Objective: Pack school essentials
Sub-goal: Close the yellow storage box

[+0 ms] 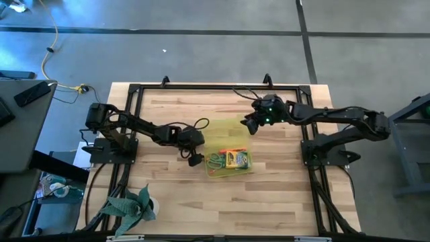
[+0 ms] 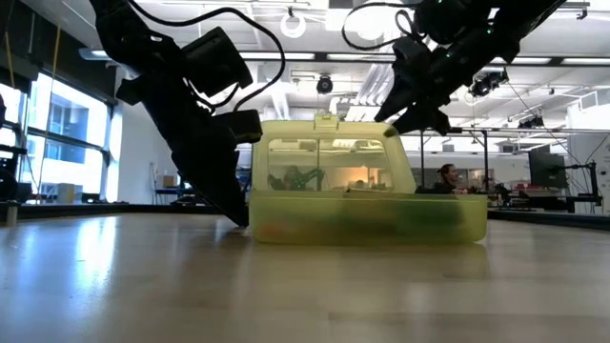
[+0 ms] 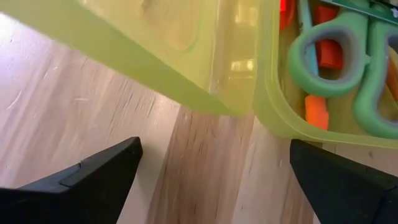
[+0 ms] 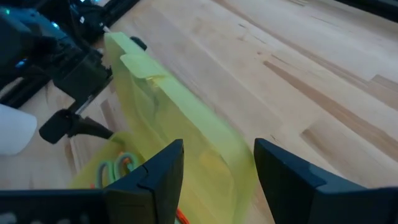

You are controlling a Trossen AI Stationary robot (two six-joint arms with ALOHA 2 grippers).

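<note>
The school essentials (image 1: 230,160) lay packed together near the middle of the table, in a mix of green, orange and yellow. Green-handled scissors (image 3: 348,59) lay flat at the left end of the pile, their loops over a red-orange marker (image 3: 316,107). The smaller pieces could not be told apart.

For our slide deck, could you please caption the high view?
Open grippers flank the yellow case of school essentials.

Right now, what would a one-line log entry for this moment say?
case: lid raised, scissors inside | left end effector: open, at case corner | right end effector: open, over lid
</note>
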